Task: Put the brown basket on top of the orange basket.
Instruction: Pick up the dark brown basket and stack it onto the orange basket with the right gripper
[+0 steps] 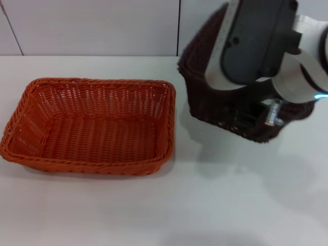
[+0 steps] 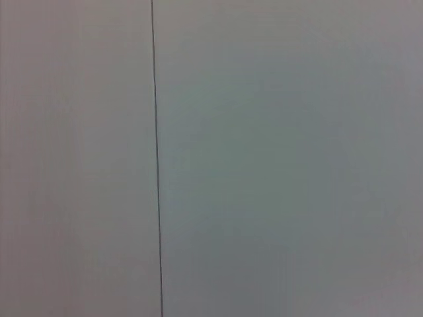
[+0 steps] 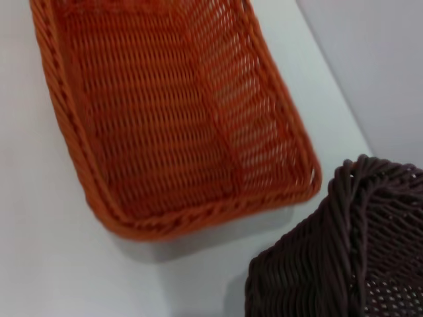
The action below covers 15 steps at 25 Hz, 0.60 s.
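Observation:
The orange basket (image 1: 92, 125) stands empty on the white table at the left; it also shows in the right wrist view (image 3: 165, 112). The brown basket (image 1: 212, 110) is at the right, tilted and raised off the table with a shadow under it. One corner of it fills the corner of the right wrist view (image 3: 350, 257). My right gripper (image 1: 252, 117) reaches down over its near rim and is shut on it, and the arm hides much of the basket. The two baskets are apart, with a narrow gap between them. My left gripper is out of view.
The white table (image 1: 164, 205) spreads in front of both baskets. A pale wall (image 1: 102, 25) with vertical seams stands behind the table. The left wrist view shows only that wall (image 2: 264, 165).

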{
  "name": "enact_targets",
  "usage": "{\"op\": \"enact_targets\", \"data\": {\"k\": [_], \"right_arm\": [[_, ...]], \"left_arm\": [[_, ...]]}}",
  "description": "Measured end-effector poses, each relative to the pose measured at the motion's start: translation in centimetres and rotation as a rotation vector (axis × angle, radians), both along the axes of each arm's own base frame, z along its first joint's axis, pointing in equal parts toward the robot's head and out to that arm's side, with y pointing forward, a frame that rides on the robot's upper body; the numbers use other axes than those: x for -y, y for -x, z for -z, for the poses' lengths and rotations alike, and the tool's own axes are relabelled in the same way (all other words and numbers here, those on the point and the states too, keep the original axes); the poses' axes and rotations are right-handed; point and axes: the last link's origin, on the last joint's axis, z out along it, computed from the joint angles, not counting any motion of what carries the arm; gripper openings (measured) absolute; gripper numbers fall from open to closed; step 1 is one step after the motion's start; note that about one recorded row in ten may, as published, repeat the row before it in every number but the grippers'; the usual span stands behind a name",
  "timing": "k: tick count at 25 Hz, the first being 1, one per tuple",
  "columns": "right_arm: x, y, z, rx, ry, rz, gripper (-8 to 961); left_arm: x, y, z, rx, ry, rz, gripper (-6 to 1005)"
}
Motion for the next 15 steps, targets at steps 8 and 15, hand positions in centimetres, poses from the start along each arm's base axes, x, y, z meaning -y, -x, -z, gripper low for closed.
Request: {"op": "enact_targets", "data": {"k": [8, 15], "right_arm": [[1.2, 2.8, 2.8, 0.136, 0.056, -0.355, 160], [3.1, 3.0, 5.4, 0.264, 0.198, -0.708, 166]], "left_arm": [[0.0, 0.0, 0.1, -0.002, 0.005, -0.001, 805], [-0.4, 0.2, 0.6, 0.01, 0.03, -0.014, 805]]}}
